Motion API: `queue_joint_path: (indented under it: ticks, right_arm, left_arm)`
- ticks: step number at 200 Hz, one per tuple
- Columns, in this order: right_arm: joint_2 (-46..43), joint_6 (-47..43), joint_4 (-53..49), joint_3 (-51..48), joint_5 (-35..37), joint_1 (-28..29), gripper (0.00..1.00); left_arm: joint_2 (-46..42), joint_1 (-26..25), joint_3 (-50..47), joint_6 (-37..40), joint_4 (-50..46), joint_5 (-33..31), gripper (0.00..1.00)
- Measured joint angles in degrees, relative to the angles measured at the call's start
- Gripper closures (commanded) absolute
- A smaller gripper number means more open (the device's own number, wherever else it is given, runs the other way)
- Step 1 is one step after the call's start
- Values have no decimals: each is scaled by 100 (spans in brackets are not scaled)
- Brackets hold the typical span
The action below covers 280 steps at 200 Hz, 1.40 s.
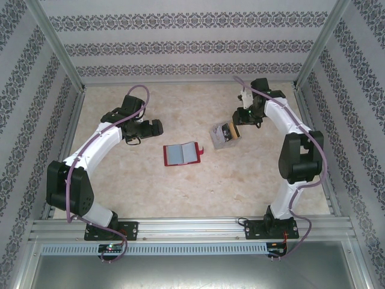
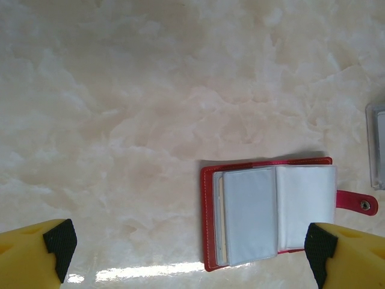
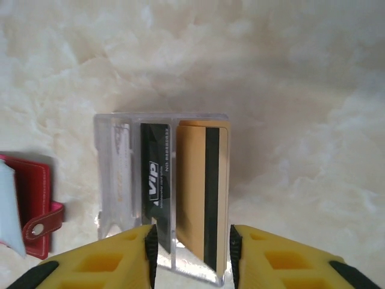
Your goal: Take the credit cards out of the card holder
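Observation:
The red card holder lies open and flat mid-table, pale grey-blue sleeves up, its tab pointing right. A thin tan card edge shows in its left sleeve. My left gripper hovers left of it, open wide, and the holder lies near its right finger. A dark credit card and a tan one with a black stripe stand on edge in a clear plastic tray. My right gripper is open and straddles the tan card's near end. A gap shows on the card's left side.
The clear tray sits right of the card holder, on the marble-patterned tabletop. Patterned walls and metal frame rails enclose the table on three sides. Bare tabletop lies in front of the holder and along the back.

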Motion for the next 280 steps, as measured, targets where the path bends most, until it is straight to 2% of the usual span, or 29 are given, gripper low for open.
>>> queue_joint_path:
  ticks: [28, 39, 61, 93, 131, 158, 198, 280]
  right_arm:
    - [-645, 570, 116, -203, 68, 284, 54]
    - [-798, 837, 179, -236, 162, 629, 50]
    - [-828, 1305, 361, -271, 428, 1622, 48]
    - [-411, 2048, 612, -308, 592, 2920, 48]
    - [542, 2645, 758, -111, 662, 3692, 52]
    - [1093, 2841, 774, 186, 688, 3880, 52]
    - [1373, 3045, 776, 317, 772, 3858, 63]
    - [1582, 3134, 778, 321, 754, 3722, 63]
  left_arm:
    - [0, 0, -92, -105, 13, 15, 1]
    - [0, 2, -155, -157, 13, 11, 1]
    - [0, 46, -238, -278, 11, -28, 1]
    - [-4, 221, -372, -459, 22, -133, 1]
    - [-63, 407, -557, -597, 37, -155, 1]
    - [-107, 446, -566, -599, 44, -131, 1]
    - [-177, 448, -662, -599, 44, 68, 1]
    - [-136, 448, -848, -662, 267, 809, 0]
